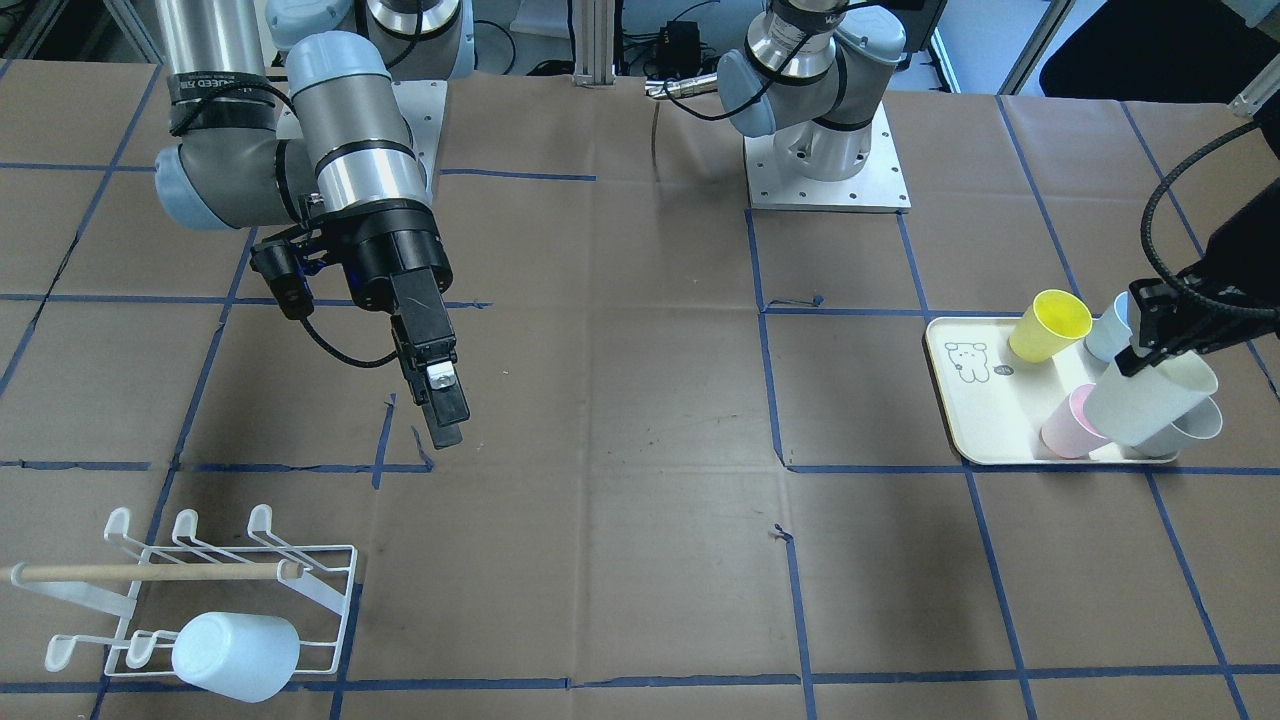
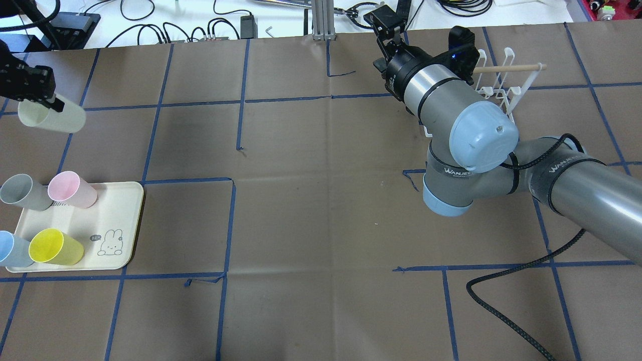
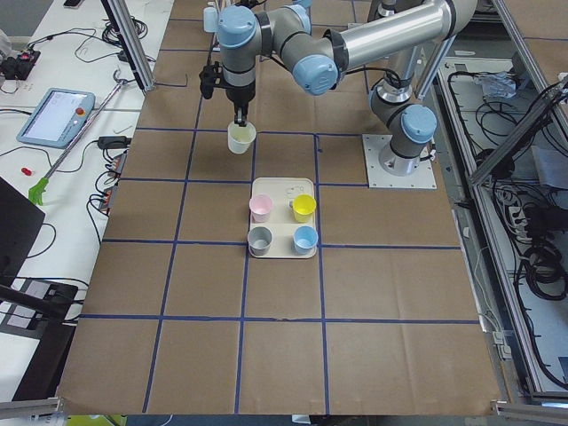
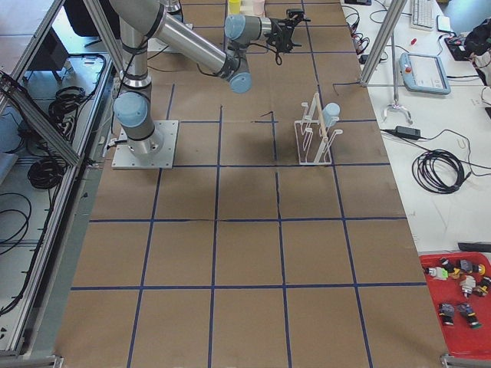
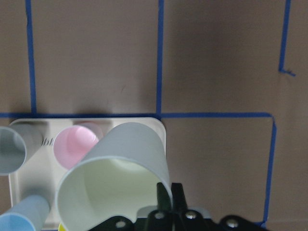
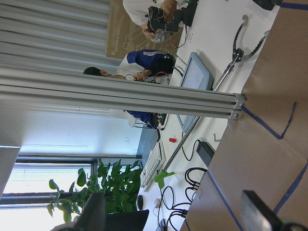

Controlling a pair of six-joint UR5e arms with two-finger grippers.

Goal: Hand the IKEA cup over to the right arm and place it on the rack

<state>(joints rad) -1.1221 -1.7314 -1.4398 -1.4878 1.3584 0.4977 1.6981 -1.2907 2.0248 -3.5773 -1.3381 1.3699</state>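
My left gripper [image 1: 1136, 358] is shut on the rim of a cream-white cup [image 1: 1150, 398] and holds it tilted in the air beside the cream tray [image 1: 957, 405]. The left wrist view shows the cup's open mouth [image 5: 113, 185] with the closed fingers [image 5: 169, 195] pinching its rim. The right arm's gripper [image 1: 445, 412], with long flat fingers, hangs open and empty over the table's middle-right, far from the cup. In the right wrist view its fingers [image 6: 257, 214] stand wide apart. The white wire rack [image 1: 320, 590] with a wooden dowel carries one pale blue cup [image 1: 237, 655] lying on its prongs.
The tray [image 2: 123, 220] holds a yellow cup [image 2: 55, 246], a pink cup [image 2: 71, 189], a grey cup [image 2: 22, 191] and a blue cup [image 2: 12, 249]. The rack [image 2: 504, 87] stands at the far right, partly behind the right arm. A black cable [image 2: 506, 306] lies near that arm.
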